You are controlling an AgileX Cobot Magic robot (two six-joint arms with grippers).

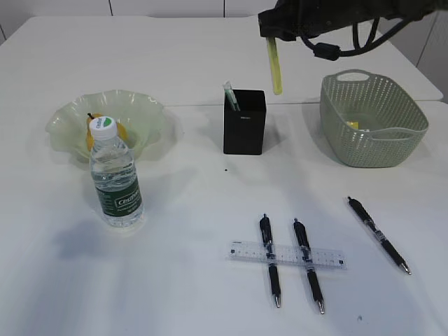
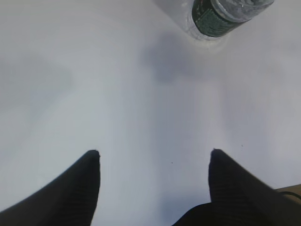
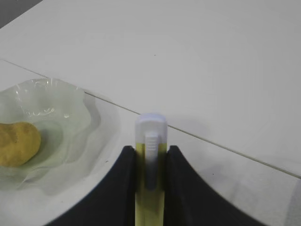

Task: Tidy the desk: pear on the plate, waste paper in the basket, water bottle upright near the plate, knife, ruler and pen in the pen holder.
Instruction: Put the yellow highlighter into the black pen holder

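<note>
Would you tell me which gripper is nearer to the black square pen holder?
Right. The right gripper holds a yellow utility knife just above the pen holder; the left gripper is near the bottle.

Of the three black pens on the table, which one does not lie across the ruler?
The rightmost black pen, alone at a slant below the basket. The other two pens both cross the clear ruler.
</note>
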